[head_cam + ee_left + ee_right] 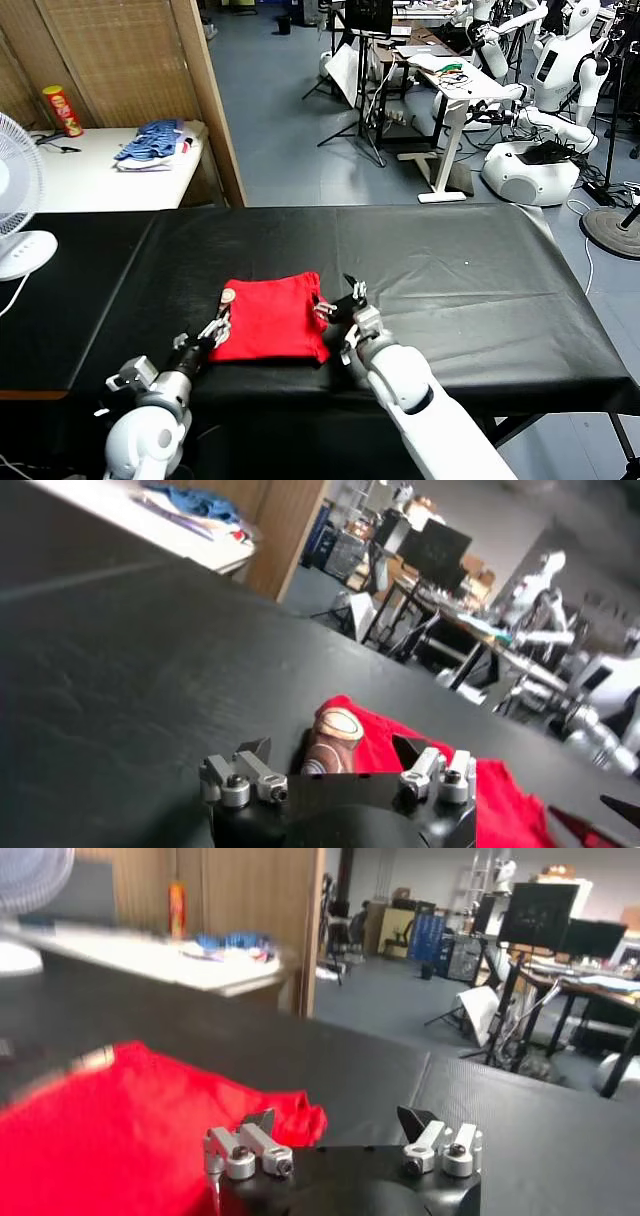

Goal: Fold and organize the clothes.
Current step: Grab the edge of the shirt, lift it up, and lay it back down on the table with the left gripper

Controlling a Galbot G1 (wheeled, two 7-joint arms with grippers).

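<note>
The clothes, one bright red T-shirt, lie folded into a rough rectangle on the black table, near its front edge. A brown-and-white print shows at the shirt's far left corner. My left gripper is at the shirt's left edge, open, its fingers standing either side of the print with nothing pinched. My right gripper is at the shirt's right edge, open and holding nothing. In the right wrist view the red cloth bunches beside one finger of the right gripper. In the left wrist view the left gripper faces the shirt.
A white fan stands at the table's left end. Behind it a white side table carries a blue-and-white cloth pile and a snack can. Desks and other robots stand beyond the far edge.
</note>
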